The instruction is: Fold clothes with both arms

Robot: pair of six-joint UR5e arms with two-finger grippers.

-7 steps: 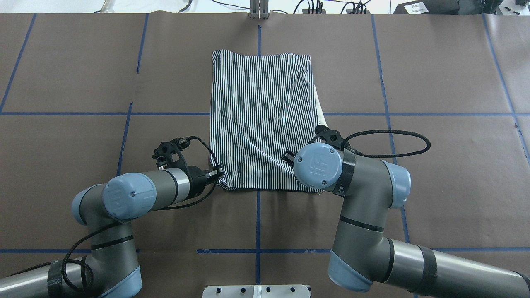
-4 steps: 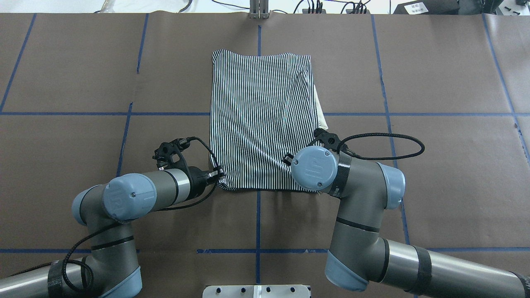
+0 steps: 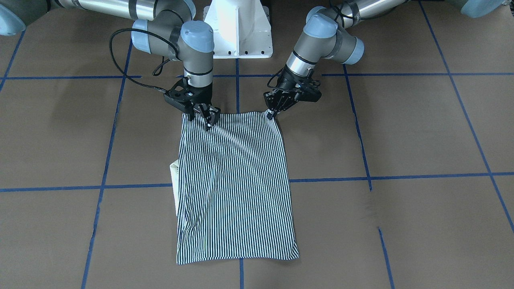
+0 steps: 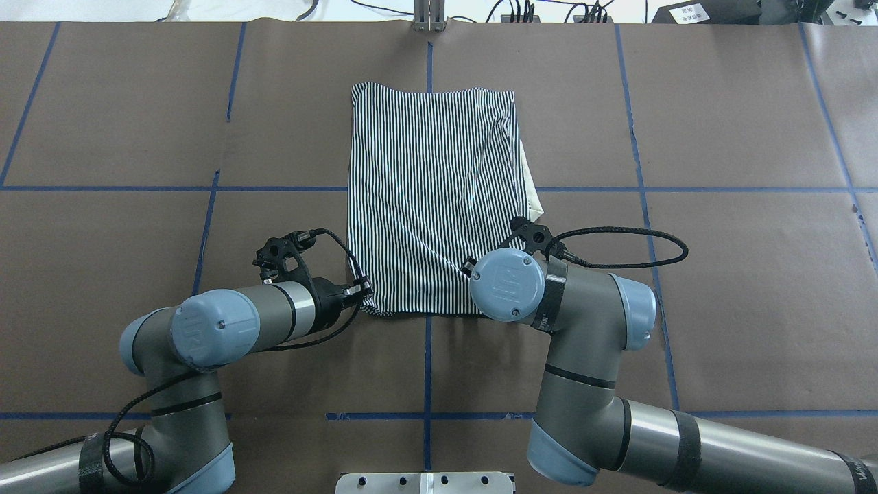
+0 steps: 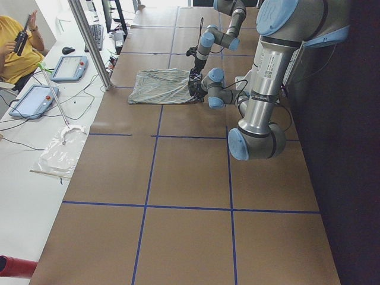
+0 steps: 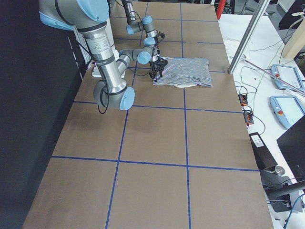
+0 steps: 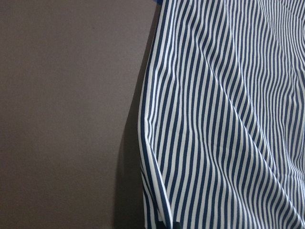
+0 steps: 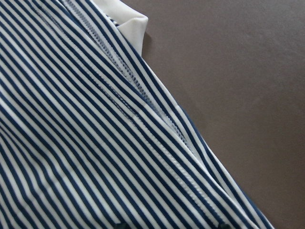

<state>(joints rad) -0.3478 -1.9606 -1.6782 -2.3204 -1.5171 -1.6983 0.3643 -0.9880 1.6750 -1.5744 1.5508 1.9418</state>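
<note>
The striped polo shirt (image 4: 429,199) lies folded into a rectangle on the table, its cream collar (image 4: 529,185) poking out at one side. My left gripper (image 3: 271,115) is shut on the shirt's near corner on my left side. My right gripper (image 3: 200,121) stands on the shirt's near edge, a little in from the other corner, with its fingers apart and pressed onto the fabric. In the overhead view the right wrist hides that gripper. The right wrist view shows the stripes close up, with the collar tip (image 8: 128,19) at the top.
The table is covered in brown paper (image 4: 741,274) with blue tape lines. The white pedestal base (image 3: 237,28) stands between the arms. Operators' tablets (image 5: 32,98) and cables lie beyond the far edge.
My right arm has moved leftward and slightly toward the robot along the shirt's near edge. The left arm and the shirt have stayed in place.
</note>
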